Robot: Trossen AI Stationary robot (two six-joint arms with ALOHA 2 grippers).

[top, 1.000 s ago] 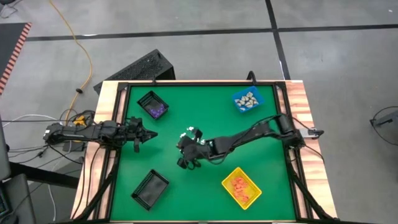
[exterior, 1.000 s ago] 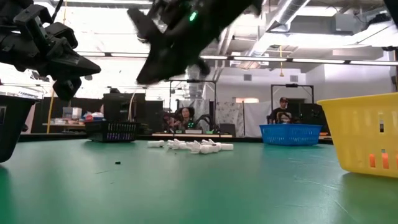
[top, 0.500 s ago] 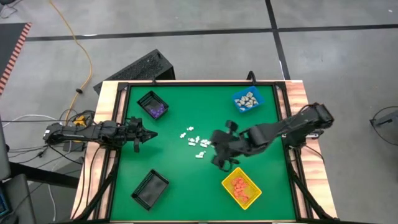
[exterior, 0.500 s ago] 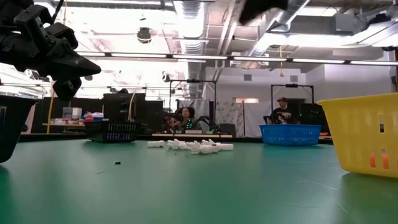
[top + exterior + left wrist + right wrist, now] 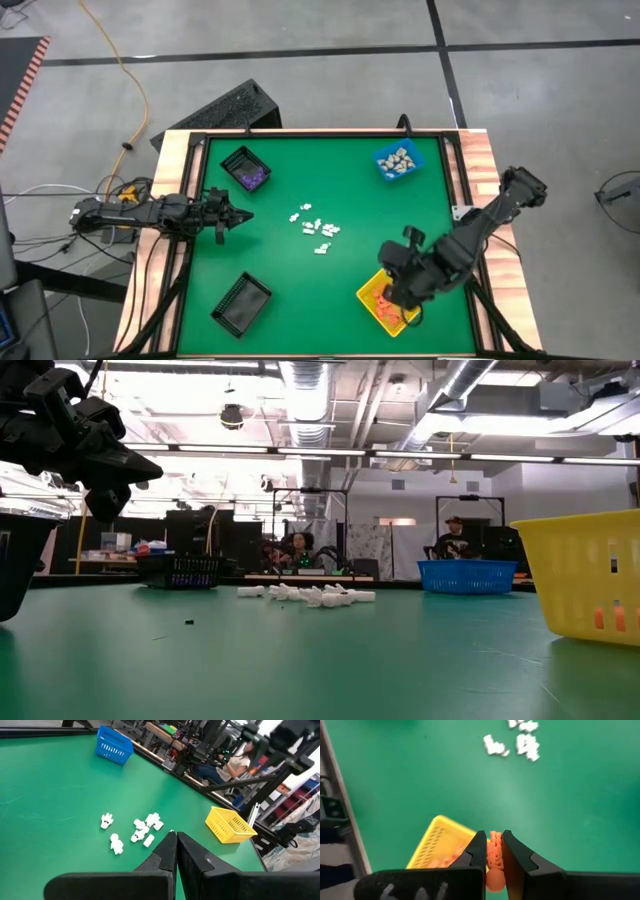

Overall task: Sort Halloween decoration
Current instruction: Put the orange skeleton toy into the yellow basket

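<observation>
The right gripper [image 5: 494, 851] is pinching a small ribbed orange Halloween figurine [image 5: 495, 857] between its two dark fingers, jaws drawn narrow around it. In the high view this right gripper [image 5: 400, 295] is hanging over the yellow slotted plastic bin [image 5: 372, 300] near the table's front right, where more orange pieces [image 5: 384, 297] are lying. A loose cluster of small white figurines [image 5: 316, 228] is sitting on the green table top [image 5: 300, 280] near its middle, well apart from the bin. The left gripper [image 5: 238, 215] is waiting with its jaws pressed together and empty at the left side of the table, pointing toward the white cluster. Purple pieces are lying in a black bin [image 5: 245, 169] at the back left, beige ones in a blue bin [image 5: 398, 162] at the back right, and another black bin [image 5: 241, 302] is standing at the front left.
</observation>
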